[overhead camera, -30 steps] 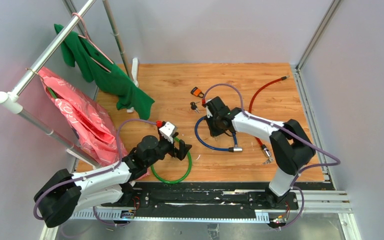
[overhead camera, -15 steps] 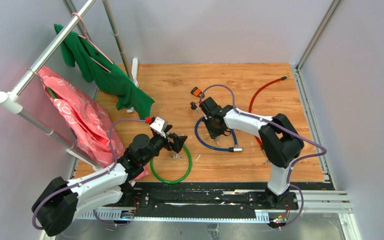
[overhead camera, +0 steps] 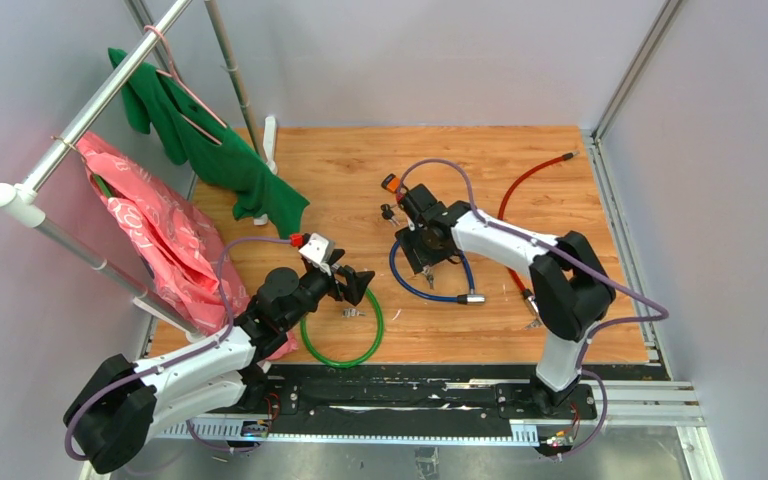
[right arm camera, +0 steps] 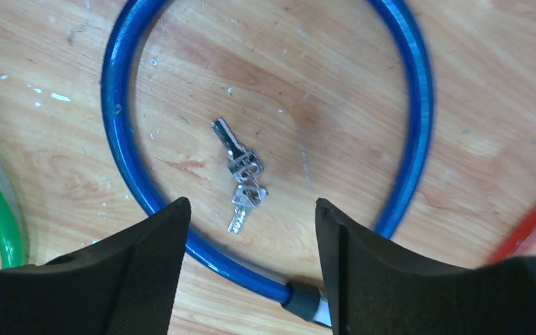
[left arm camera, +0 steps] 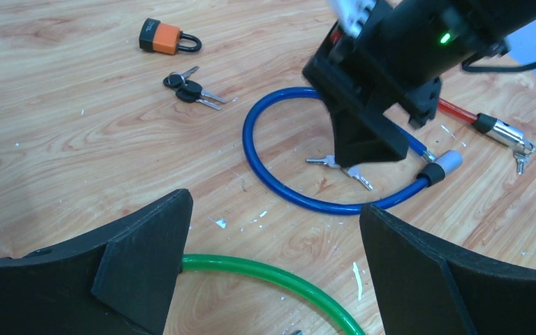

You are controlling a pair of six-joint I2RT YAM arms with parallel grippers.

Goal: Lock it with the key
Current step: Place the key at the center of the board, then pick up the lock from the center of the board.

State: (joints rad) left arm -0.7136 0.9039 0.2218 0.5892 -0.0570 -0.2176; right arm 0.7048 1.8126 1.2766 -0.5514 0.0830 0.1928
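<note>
Right claw released, empty; silver keys at its 12 o'clock inside blue cable lock. It should drop straight and pinch one bow. Left claw released too.

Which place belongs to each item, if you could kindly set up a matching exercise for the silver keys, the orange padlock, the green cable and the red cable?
Things:
1. silver keys
2. orange padlock
3. green cable
4. red cable

Places:
A. next to the black-headed keys
B. right by the left gripper
C. inside the loop of the blue cable
D. farthest right, curving toward the back right corner

Pairs: 1-C, 2-A, 3-B, 4-D
</note>
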